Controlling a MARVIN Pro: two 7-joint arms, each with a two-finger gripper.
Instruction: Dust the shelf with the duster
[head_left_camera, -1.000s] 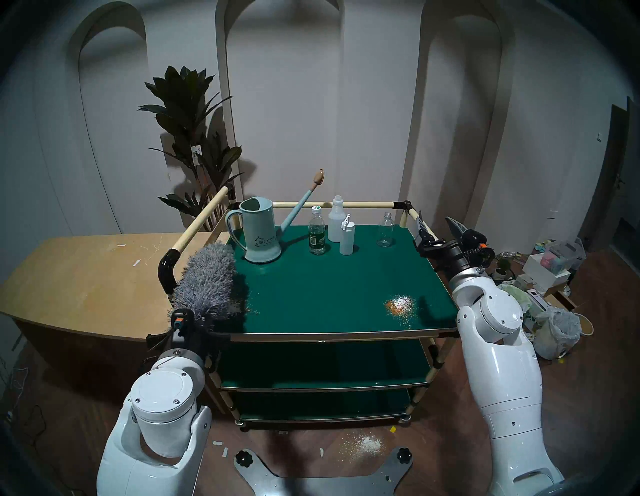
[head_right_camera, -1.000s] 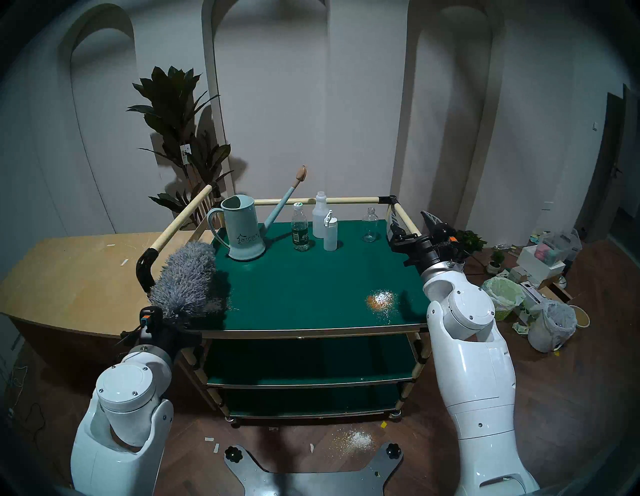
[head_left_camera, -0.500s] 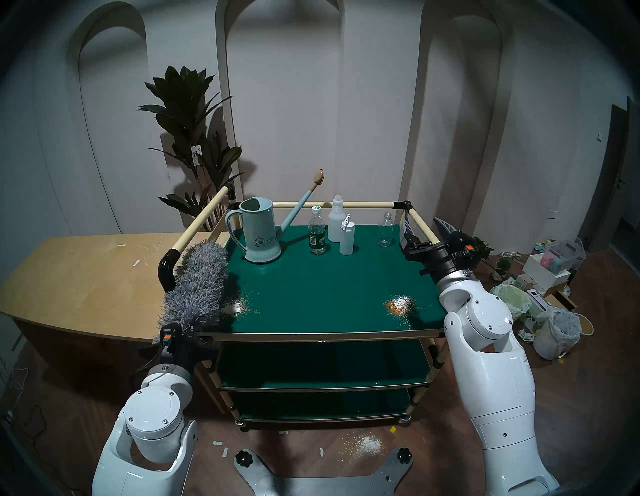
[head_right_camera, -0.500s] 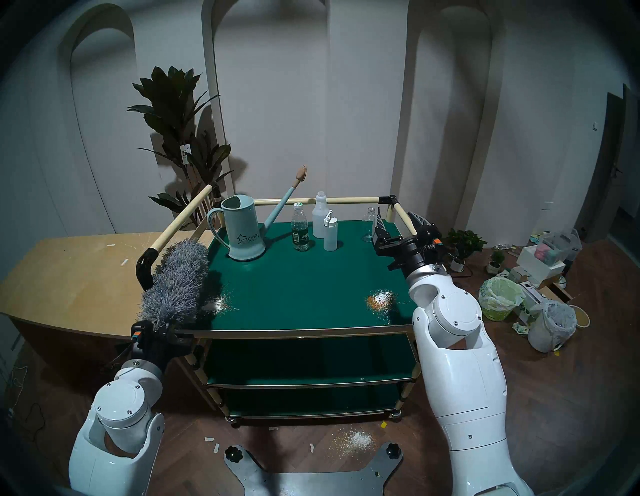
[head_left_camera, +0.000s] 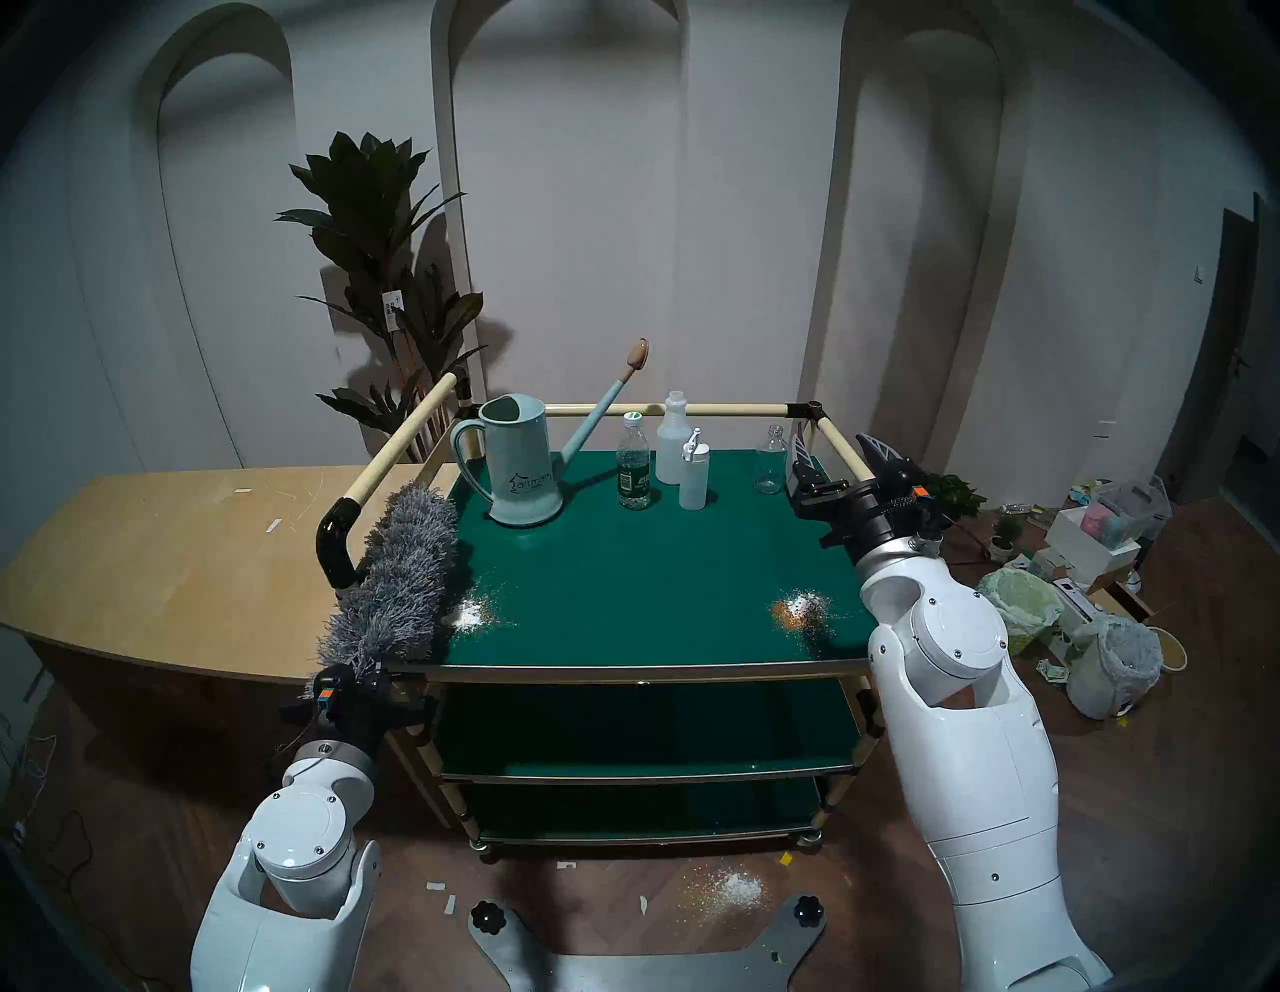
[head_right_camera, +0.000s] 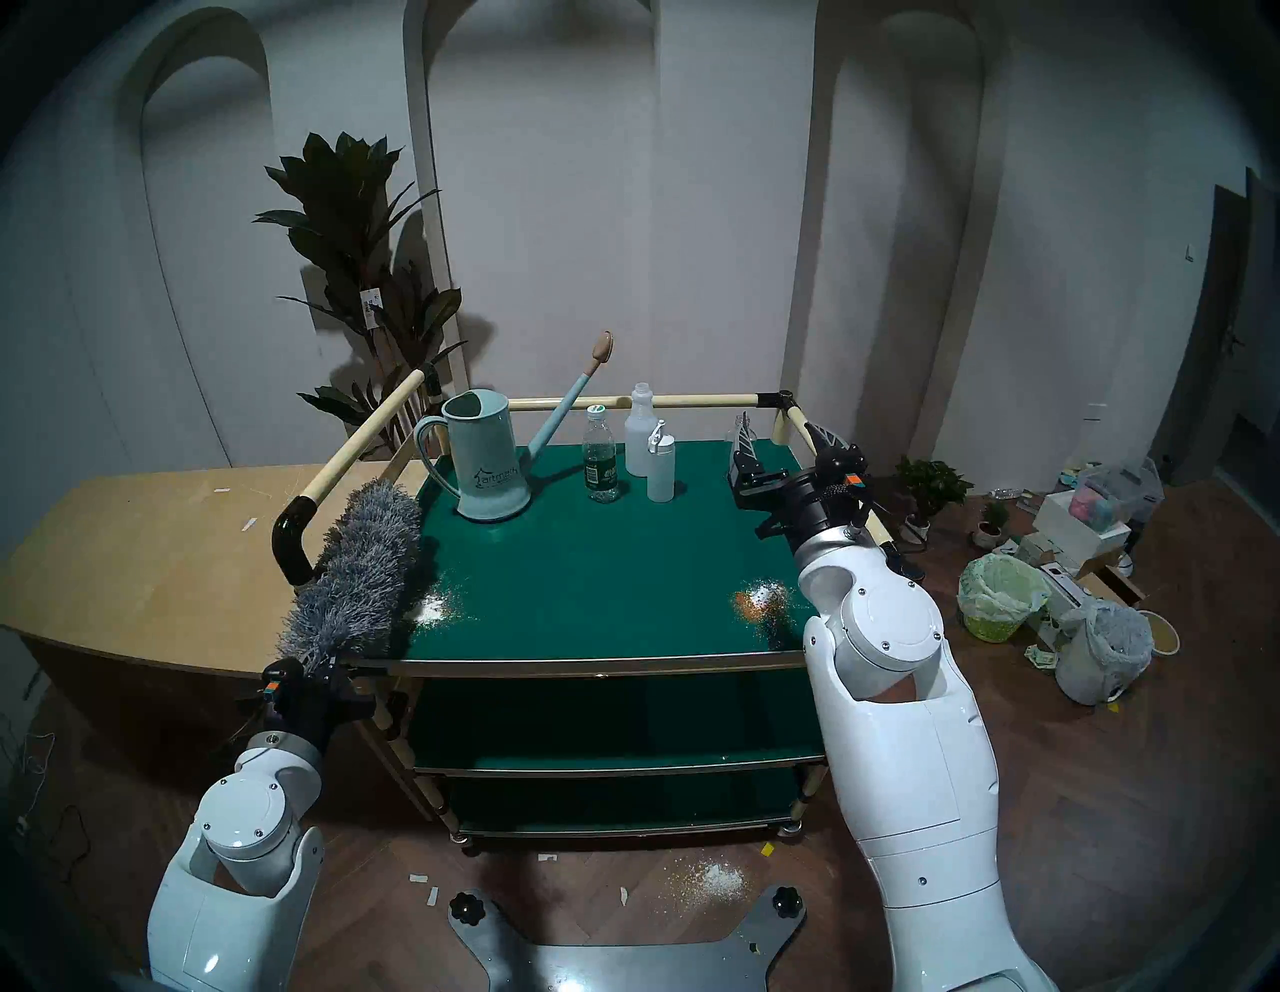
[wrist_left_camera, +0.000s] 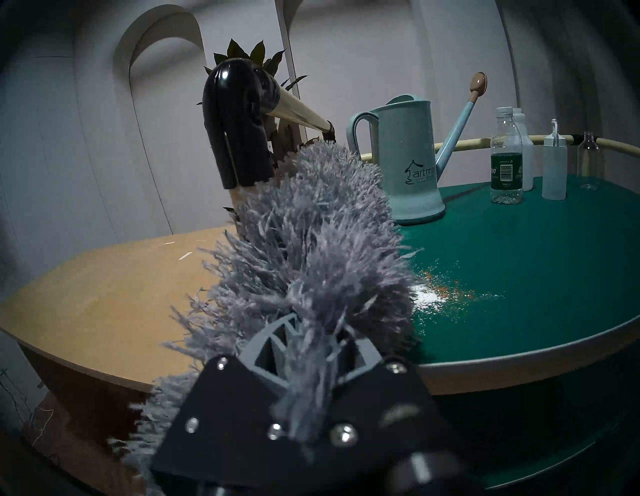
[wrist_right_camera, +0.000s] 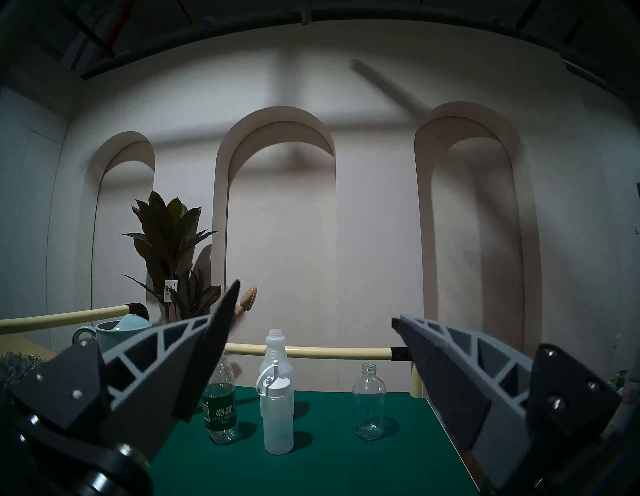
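Observation:
The shaggy grey duster (head_left_camera: 405, 575) (head_right_camera: 360, 568) lies along the left edge of the dark green shelf (head_left_camera: 658, 554) (head_right_camera: 609, 547), its tip near the watering can. My left gripper (head_left_camera: 370, 670) (wrist_left_camera: 308, 350) is shut on the duster's base at the shelf's front left corner; the handle is hidden in fibres. A white and orange powder pile (head_left_camera: 474, 613) (wrist_left_camera: 433, 298) lies just right of the duster (wrist_left_camera: 311, 242). A second powder pile (head_left_camera: 800, 609) sits front right. My right gripper (head_left_camera: 838, 450) (wrist_right_camera: 315, 304) hangs open and empty over the right rail near the back corner.
A pale blue watering can (head_left_camera: 519, 464), a water bottle (head_left_camera: 634, 471), two white bottles (head_left_camera: 694, 474) and a clear glass bottle (head_left_camera: 770, 461) stand along the shelf's back. A black rail elbow (head_left_camera: 336, 547) rises beside the duster. A tan table (head_left_camera: 173, 554) is left; rubbish bags (head_left_camera: 1108, 658) right.
My left arm drew the duster left and down along the shelf's edge, uncovering the left powder pile. My right gripper, open throughout, shifted left over the right rail.

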